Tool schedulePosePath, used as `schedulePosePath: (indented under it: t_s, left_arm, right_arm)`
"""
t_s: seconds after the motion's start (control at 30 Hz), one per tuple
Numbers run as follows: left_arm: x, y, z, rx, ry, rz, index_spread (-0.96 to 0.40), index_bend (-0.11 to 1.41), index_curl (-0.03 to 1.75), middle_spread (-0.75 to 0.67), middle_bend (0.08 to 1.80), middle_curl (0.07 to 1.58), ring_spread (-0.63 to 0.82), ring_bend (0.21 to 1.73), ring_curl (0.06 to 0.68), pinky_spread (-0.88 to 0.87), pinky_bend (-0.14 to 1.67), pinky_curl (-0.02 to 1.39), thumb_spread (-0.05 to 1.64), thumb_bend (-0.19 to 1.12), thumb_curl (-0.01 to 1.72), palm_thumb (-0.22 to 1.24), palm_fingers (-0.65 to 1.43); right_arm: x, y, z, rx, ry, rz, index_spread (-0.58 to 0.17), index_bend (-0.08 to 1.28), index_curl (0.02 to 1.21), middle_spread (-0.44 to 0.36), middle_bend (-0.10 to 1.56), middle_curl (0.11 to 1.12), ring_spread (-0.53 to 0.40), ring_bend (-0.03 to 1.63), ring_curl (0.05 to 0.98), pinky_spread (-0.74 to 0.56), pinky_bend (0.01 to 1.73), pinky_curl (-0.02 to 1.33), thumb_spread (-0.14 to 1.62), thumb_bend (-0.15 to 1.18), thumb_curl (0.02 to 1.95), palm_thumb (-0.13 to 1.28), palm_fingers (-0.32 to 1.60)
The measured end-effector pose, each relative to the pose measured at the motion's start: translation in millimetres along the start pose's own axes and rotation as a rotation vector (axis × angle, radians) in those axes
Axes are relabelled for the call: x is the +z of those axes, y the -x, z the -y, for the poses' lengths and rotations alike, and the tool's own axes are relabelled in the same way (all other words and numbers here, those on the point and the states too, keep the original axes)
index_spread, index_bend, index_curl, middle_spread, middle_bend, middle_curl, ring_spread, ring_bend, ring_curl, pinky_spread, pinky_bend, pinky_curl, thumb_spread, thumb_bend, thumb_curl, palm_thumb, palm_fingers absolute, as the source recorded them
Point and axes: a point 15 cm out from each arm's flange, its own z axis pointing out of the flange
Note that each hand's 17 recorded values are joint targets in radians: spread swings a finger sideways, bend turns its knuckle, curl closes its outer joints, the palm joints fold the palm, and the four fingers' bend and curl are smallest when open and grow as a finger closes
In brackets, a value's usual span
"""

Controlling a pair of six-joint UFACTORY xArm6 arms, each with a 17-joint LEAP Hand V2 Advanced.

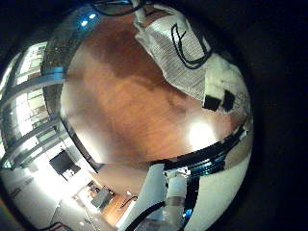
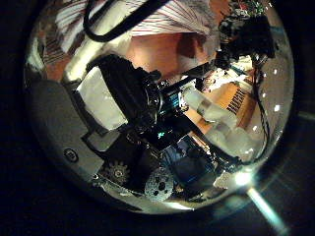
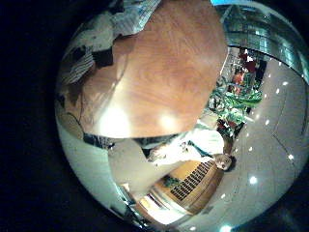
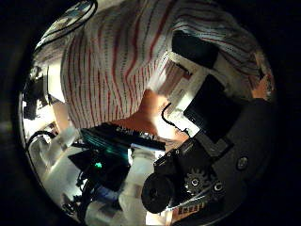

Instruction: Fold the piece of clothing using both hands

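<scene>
White shirt [image 4: 122,66] with red stripes, spread on wooden table [image 3: 159,72]

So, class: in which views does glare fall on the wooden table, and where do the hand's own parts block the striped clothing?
Glare: the left little finger side view shows a bright patch on the wooden table; the right little finger side view shows one too. Blocking: in the right thumb side view the right hand covers part of the striped clothing; in the left thumb side view the left hand hides most of it.

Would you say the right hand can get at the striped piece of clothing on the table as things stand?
Probably yes. In the right thumb side palm view the striped clothing fills much of the picture, so it lies close under the right hand, and nothing shows between them on the wooden table.
</scene>
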Motion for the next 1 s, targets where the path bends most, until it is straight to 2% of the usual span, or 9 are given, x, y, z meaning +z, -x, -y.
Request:
schedulePosePath:
  t_s: [0.13,0.33,0.5,0.6,0.73,0.8,0.9,1.0]
  left_arm:
    - [-2.4,-4.0,-22.2,0.023,0.01,0.0,-0.58,0.16,0.83,-0.5,0.96,0.66,-0.49,1.19,0.466,-0.6,1.25,0.53,1.54,0.0,0.34,0.55,1.11]
    - [-15.8,1.4,-29.5,0.011,-0.021,-0.002,-0.59,0.17,0.86,-0.5,0.94,0.67,-0.48,1.21,0.477,-0.59,1.26,0.54,1.54,0.0,0.34,0.55,1.12]
    - [-41.2,10.3,-17.6,-0.014,-0.096,-0.003,-0.61,0.19,0.89,-0.51,0.95,0.69,-0.48,1.23,0.488,-0.57,1.27,0.56,1.54,0.0,0.34,0.55,1.11]
    - [-51.2,20.9,4.5,-0.039,-0.15,-0.008,-0.62,0.19,0.91,-0.51,0.96,0.69,-0.47,1.24,0.494,-0.57,1.26,0.57,1.54,0.0,0.34,0.55,1.1]
    - [-51.6,29.5,27.4,-0.059,-0.155,-0.025,-0.63,0.17,0.93,-0.5,0.96,0.71,-0.47,1.26,0.5,-0.56,1.25,0.59,1.53,-0.01,0.34,0.53,1.06]
    - [-49.7,27.1,28.2,-0.057,-0.153,-0.047,-0.6,0.11,0.92,-0.49,0.92,0.72,-0.47,1.25,0.509,-0.57,1.26,0.6,1.49,-0.07,0.3,0.37,0.86]
    - [-31.2,16.4,18.5,-0.029,-0.118,-0.1,-0.51,0.11,0.9,-0.44,0.82,0.73,-0.45,1.25,0.527,-0.57,1.25,0.63,1.37,-0.08,0.24,0.14,0.51]
    - [-7.2,-7.2,3.3,0.004,-0.099,-0.188,-0.39,0.12,0.84,-0.34,0.67,0.7,-0.4,1.24,0.512,-0.55,1.25,0.63,1.23,-0.06,0.22,0.0,0.28]
  right_arm:
    - [-44.6,13.5,-19.0,-0.008,-0.053,0.075,-0.349,0.98,0.82,-0.188,1.21,0.88,-0.212,1.39,0.676,-0.2,1.41,0.63,1.26,-0.01,0.5,0.93,1.07]
    - [-97.9,0.3,-20.7,0.018,-0.138,0.076,-0.343,0.97,0.87,-0.174,1.22,0.87,-0.209,1.39,0.687,-0.2,1.4,0.67,1.27,-0.01,0.51,0.92,1.07]
    - [-118.3,-9.7,-4.7,0.039,-0.17,0.073,-0.341,0.96,0.9,-0.167,1.23,0.86,-0.207,1.39,0.694,-0.2,1.38,0.69,1.28,-0.01,0.52,0.92,1.06]
    - [-118.5,-12.9,12.8,0.04,-0.156,0.076,-0.341,0.94,0.91,-0.164,1.23,0.86,-0.207,1.39,0.696,-0.2,1.37,0.71,1.28,-0.01,0.52,0.92,1.06]
    - [-112.4,-21.6,42.6,0.045,-0.11,0.087,-0.342,0.94,0.93,-0.162,1.23,0.85,-0.207,1.39,0.7,-0.2,1.36,0.73,1.29,-0.01,0.52,0.92,1.06]
    - [-109.5,-28.8,52.2,0.063,-0.098,0.105,-0.343,0.93,0.93,-0.162,1.23,0.85,-0.207,1.39,0.703,-0.2,1.35,0.74,1.29,-0.01,0.52,0.92,1.06]
    - [-107.9,-23.7,55.1,0.066,-0.095,0.138,-0.346,0.91,0.95,-0.161,1.23,0.85,-0.208,1.39,0.706,-0.2,1.34,0.75,1.29,-0.01,0.52,0.92,1.06]
    - [-109.4,-21.5,54.5,0.063,-0.093,0.142,-0.349,0.91,0.96,-0.161,1.23,0.85,-0.208,1.38,0.708,-0.21,1.33,0.76,1.29,-0.01,0.52,0.91,1.06]
